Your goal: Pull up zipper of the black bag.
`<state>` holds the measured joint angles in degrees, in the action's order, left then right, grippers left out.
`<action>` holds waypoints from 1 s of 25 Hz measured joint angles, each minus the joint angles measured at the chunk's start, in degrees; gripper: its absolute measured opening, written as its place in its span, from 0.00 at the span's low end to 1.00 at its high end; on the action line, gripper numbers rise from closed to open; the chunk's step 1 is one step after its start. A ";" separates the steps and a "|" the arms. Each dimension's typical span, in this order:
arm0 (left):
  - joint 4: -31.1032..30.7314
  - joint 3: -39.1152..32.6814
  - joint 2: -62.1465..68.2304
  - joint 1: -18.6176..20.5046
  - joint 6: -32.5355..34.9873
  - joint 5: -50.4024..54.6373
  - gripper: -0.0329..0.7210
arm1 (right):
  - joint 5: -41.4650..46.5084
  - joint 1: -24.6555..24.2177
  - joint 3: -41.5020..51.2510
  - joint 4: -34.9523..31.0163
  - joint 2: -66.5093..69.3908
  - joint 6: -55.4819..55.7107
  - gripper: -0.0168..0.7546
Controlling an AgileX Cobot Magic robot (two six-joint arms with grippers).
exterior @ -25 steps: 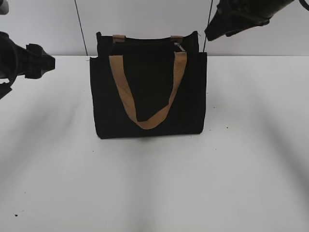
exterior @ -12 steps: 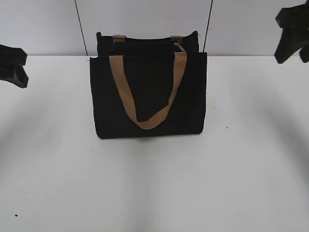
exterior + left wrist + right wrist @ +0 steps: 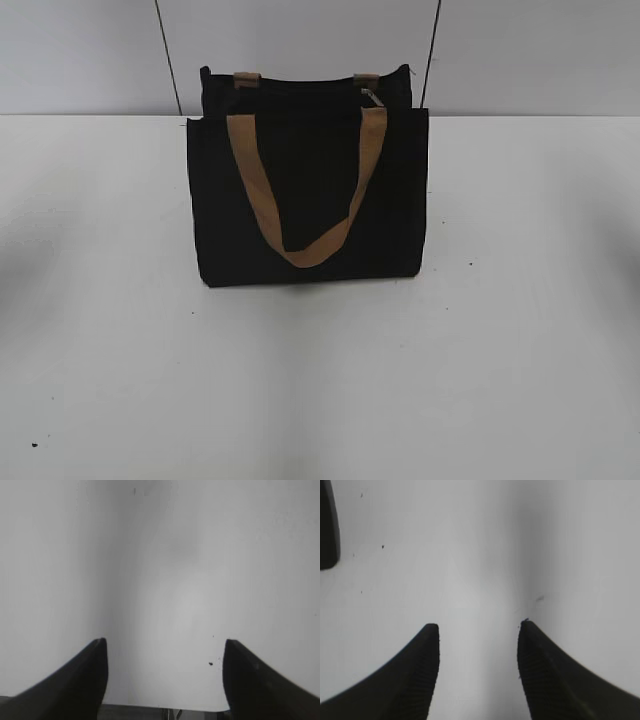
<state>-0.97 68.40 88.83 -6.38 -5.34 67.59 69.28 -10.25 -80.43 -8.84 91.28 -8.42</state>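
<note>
The black bag (image 3: 305, 195) stands upright on the white table (image 3: 320, 380), its tan strap handle (image 3: 300, 190) hanging down the front. A small silver zipper pull (image 3: 370, 96) shows at the bag's top right. Neither gripper shows in the exterior view. In the left wrist view my left gripper (image 3: 164, 645) is open and empty over bare white table. In the right wrist view my right gripper (image 3: 479, 626) is open and empty over bare table, with a dark corner of the bag (image 3: 327, 525) at the upper left edge.
A grey wall with two thin dark vertical lines (image 3: 168, 55) stands behind the table. The table's edge (image 3: 165, 707) shows at the bottom of the left wrist view.
Both arms have drawn outward and left the exterior view, the left one to the left and the right one to the right. The bag has not moved.
</note>
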 joint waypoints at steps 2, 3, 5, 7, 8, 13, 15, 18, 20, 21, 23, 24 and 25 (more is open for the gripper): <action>0.00 -0.07 -1.11 0.00 0.28 1.18 0.77 | 0.05 0.00 5.10 -0.37 -4.33 -0.79 0.53; 0.00 -0.54 -2.11 0.00 0.40 1.32 0.77 | 0.05 0.00 8.17 -0.68 -6.96 -1.00 0.53; 0.39 -2.56 -5.71 0.00 0.52 1.32 0.77 | 0.17 0.00 14.24 -1.37 -12.54 -1.41 0.52; 0.97 -5.76 -10.19 0.00 0.58 1.45 0.77 | 0.22 0.00 19.11 -1.57 -17.73 -2.26 0.52; 1.51 -7.72 -12.90 0.00 0.63 1.58 0.76 | 0.28 0.00 21.49 -1.64 -20.59 -2.58 0.52; 2.13 -17.92 -28.14 0.00 0.70 0.00 0.76 | 0.35 0.00 30.43 -1.72 -33.37 -3.03 0.52; 2.13 -21.72 -34.32 0.00 0.70 -2.20 0.76 | 0.35 0.00 33.71 -1.76 -38.25 -3.08 0.52; 2.13 -27.30 -45.55 0.00 0.70 -4.83 0.76 | 0.35 0.00 38.64 -1.76 -45.76 -3.20 0.52; 1.60 -30.47 -52.23 0.00 0.70 -5.48 0.76 | 0.39 0.00 41.64 -1.76 -50.68 -3.60 0.52; 1.39 -31.68 -54.88 0.00 0.70 -5.63 0.76 | 0.32 0.00 43.07 -1.76 -52.81 -3.79 0.52; 0.34 -33.15 -61.35 0.00 0.70 -5.78 0.76 | -0.27 0.00 45.23 -1.76 -56.83 -4.44 0.52; 0.00 -33.74 -63.97 0.00 0.70 -5.94 0.76 | -0.91 0.00 46.24 -1.78 -59.09 -4.73 0.52; -0.58 -34.19 -66.95 0.00 0.70 -6.01 0.76 | -2.00 0.00 47.29 -1.78 -61.35 -5.05 0.52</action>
<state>-1.55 34.21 21.88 -6.38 -4.64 61.58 67.28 -10.25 -33.14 -10.62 29.93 -13.47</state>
